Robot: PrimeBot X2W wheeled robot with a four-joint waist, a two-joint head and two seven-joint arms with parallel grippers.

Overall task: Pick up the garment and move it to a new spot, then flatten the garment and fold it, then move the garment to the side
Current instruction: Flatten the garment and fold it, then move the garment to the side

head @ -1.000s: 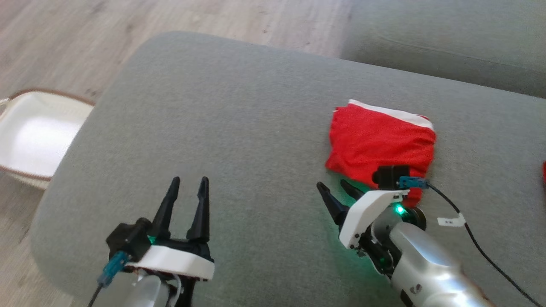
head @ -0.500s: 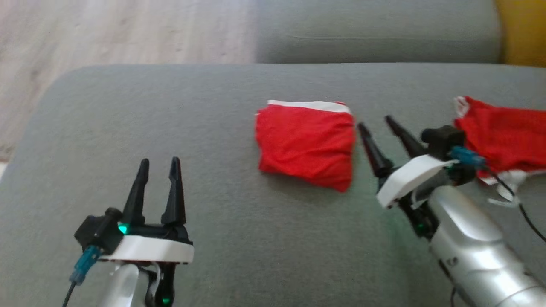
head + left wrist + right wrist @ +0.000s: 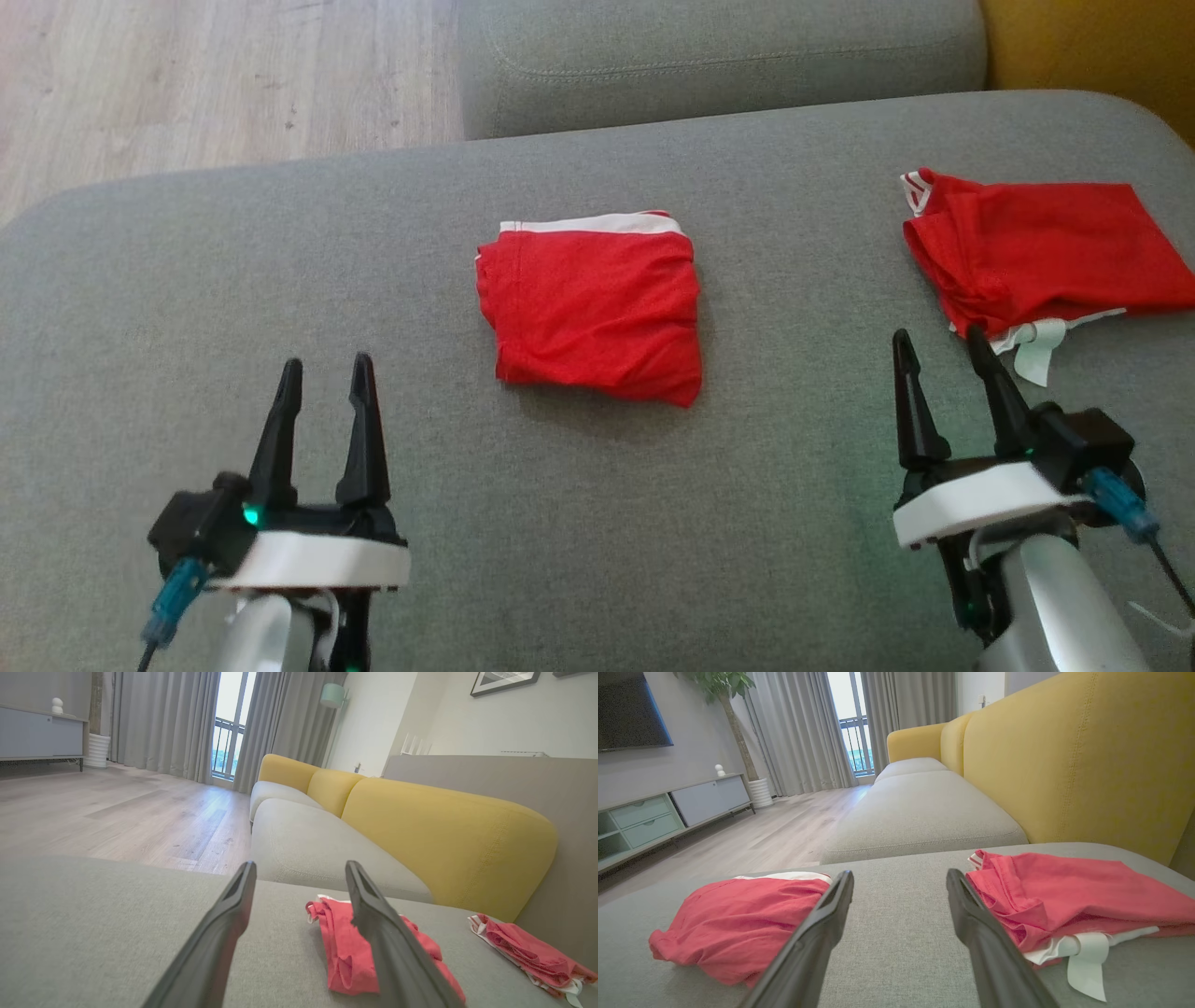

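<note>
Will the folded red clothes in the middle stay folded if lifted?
Probably not: the folded red garment is thin, wrinkled cloth, so lifted by one edge it would likely flop open. Pushed, it may bunch on the textured grey cushion.

Right jaws now well apart from folded garment (image 3: 594,313).

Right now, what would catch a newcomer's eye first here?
Red on grey stands out: a folded garment at the middle of the cushion, a rumpled garment at its right end. The left gripper and right gripper hover open and empty in front, the right one just short of the rumpled garment.
</note>
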